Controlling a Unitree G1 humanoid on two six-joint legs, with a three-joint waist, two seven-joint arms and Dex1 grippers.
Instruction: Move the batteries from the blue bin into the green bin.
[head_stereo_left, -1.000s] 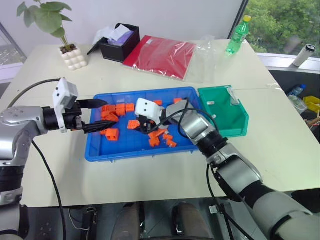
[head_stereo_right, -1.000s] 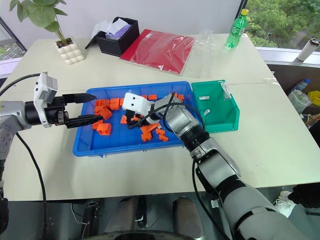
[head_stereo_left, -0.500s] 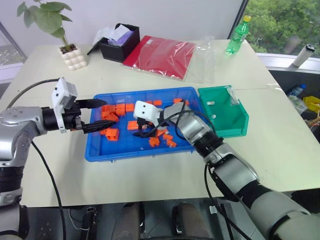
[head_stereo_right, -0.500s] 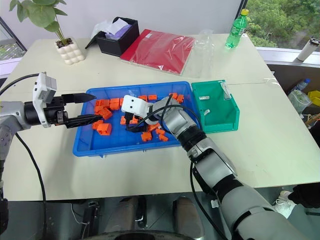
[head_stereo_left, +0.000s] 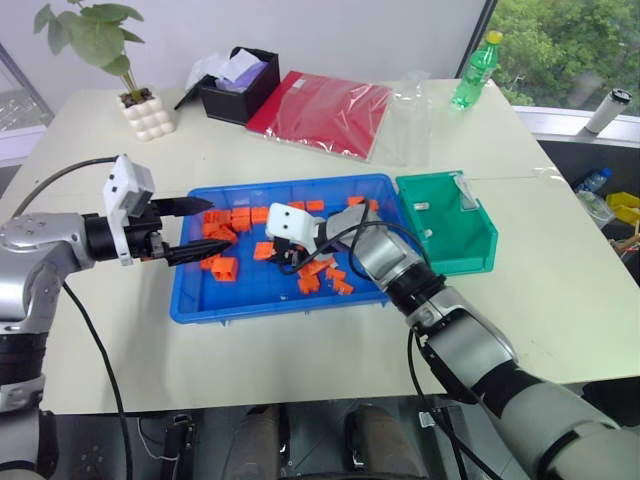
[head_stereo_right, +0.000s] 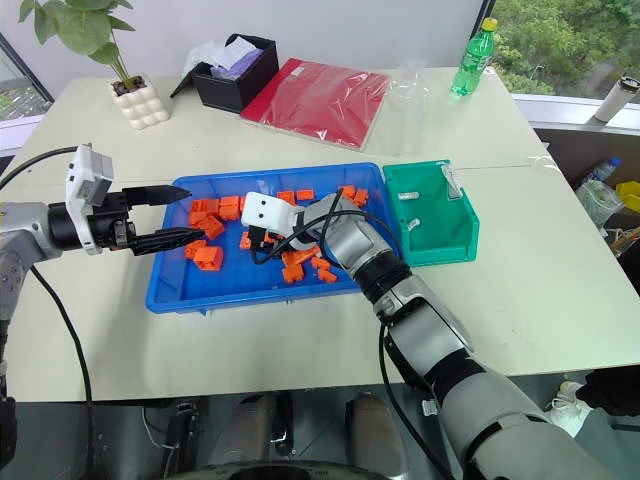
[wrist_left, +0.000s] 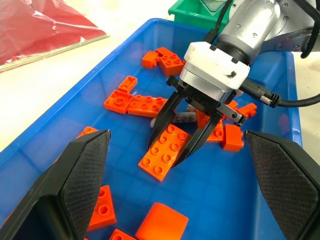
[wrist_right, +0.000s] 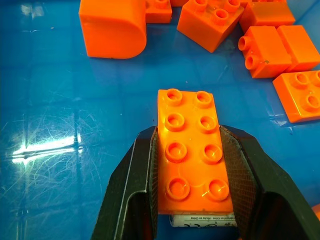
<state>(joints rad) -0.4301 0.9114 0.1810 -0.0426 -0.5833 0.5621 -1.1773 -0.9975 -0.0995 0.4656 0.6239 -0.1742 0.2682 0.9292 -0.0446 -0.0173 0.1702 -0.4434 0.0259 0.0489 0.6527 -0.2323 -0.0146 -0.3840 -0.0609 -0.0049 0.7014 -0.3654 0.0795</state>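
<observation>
- Right gripper (wrist_left: 177, 142): pinching an orange block (wrist_right: 194, 157) in the blue bin (head_stereo_left: 196, 300); a battery (wrist_right: 202, 220) lies beneath.
- Left gripper (head_stereo_left: 190, 232): fingers spread, over the bin's left end.
- Green bin (head_stereo_left: 470, 250): touching the blue bin's right end.

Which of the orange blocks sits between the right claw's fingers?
The long flat two-by-four orange plastic block, studs up, between the right claw fingers. A pale battery end peeks beneath it; the other blocks lie apart.

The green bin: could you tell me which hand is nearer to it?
Right. The right hand works mid-tray in the blue bin, beside the green bin; the left hand hovers at the tray's left end.
</observation>
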